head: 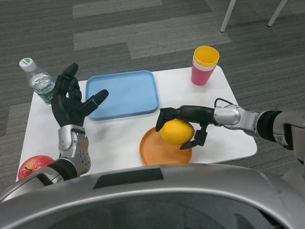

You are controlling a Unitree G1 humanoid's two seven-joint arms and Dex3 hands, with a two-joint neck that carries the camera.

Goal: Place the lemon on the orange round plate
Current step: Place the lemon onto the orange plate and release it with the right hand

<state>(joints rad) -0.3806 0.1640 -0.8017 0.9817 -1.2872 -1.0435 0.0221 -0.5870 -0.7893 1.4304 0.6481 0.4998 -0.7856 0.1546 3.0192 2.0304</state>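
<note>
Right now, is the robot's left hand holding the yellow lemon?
No, the right hand holds the yellow lemon over the orange round plate; the left hand is empty.

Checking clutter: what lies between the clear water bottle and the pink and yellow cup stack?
In the head view, the raised left hand and the blue rectangular tray lie between them.

A white table [119,143] bears a blue tray [125,93], orange plate [157,151], stacked cups [205,66], water bottle [38,80] and apple [34,166].

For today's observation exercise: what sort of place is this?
Probably an office or lab room: grey carpet tiles cover the floor, white furniture legs stand nearby, and a white table holds test objects.
</note>
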